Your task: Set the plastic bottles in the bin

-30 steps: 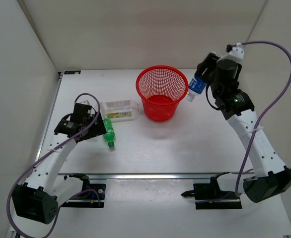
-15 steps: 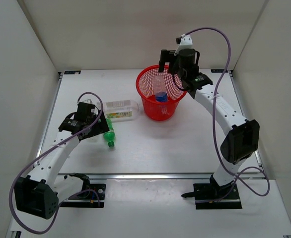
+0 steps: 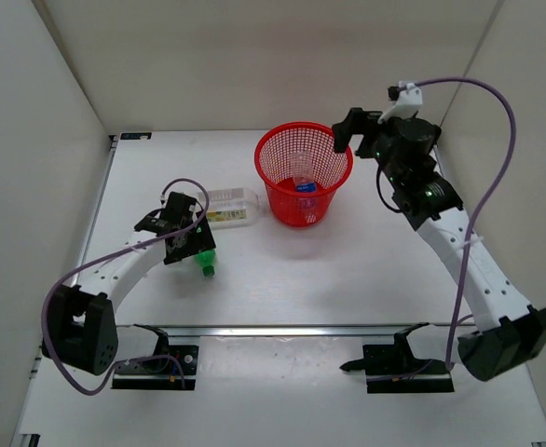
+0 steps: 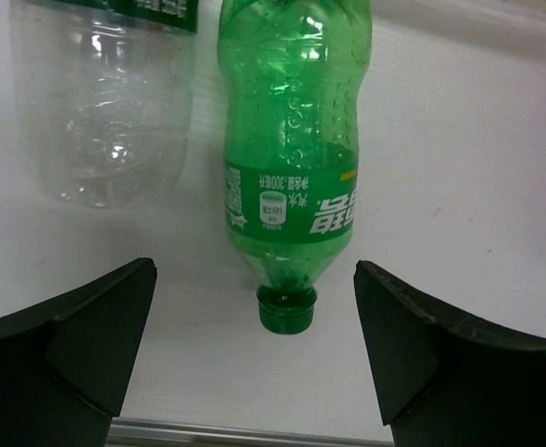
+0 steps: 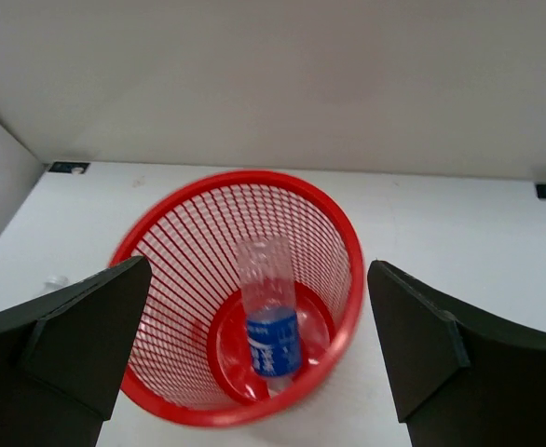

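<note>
The red mesh bin stands at the back middle of the table. A clear bottle with a blue label stands tilted inside it. My right gripper hangs open and empty just right of the bin's rim, with that bottle below it. A small green bottle lies with its cap toward the near edge. My left gripper hovers open over it, one finger on each side of the neck. A small clear bottle lies left of the green one. A larger clear bottle lies behind them.
White walls close in the table on the left, back and right. An aluminium rail runs along the near edge, seen just below the green cap in the left wrist view. Purple cables loop from both arms.
The right gripper carried the blue-label bottle over the bin, opened and dropped it in, then drew back to the right. The left gripper shifted right, over the green bottle.
</note>
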Tool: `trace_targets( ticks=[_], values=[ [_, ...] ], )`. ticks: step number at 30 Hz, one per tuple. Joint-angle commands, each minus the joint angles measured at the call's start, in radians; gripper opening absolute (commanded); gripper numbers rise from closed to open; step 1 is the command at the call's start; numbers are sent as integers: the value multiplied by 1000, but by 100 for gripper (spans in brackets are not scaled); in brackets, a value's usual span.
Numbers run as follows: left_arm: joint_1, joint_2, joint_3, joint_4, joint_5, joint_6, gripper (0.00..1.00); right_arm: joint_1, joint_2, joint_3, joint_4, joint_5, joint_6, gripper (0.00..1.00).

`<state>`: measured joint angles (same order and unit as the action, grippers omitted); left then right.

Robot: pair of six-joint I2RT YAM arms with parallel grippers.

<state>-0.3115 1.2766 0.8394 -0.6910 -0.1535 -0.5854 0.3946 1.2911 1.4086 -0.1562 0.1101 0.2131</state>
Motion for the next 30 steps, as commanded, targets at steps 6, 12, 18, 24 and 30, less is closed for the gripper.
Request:
trace_targets(
  ticks=[6, 12, 18, 24, 30],
  values=[
    [-46, 92, -23, 94, -37, -37, 99, -82, -188, -197, -58, -32, 71, 99],
    [-38, 148, -19, 128, -60, -31, 98, -112, -239, -247, -111, -27, 88, 99],
    [-75, 254, 45, 141, -78, -11, 76, -166, -314, -355, -155, -33, 111, 99],
    [-71, 218, 110, 26, -95, 1, 44, -244, -342, -375, -204, -85, 92, 99],
    [-139, 3, 206, -73, -84, 54, 39, -270, -357, -413, -207, -89, 75, 100]
  ],
)
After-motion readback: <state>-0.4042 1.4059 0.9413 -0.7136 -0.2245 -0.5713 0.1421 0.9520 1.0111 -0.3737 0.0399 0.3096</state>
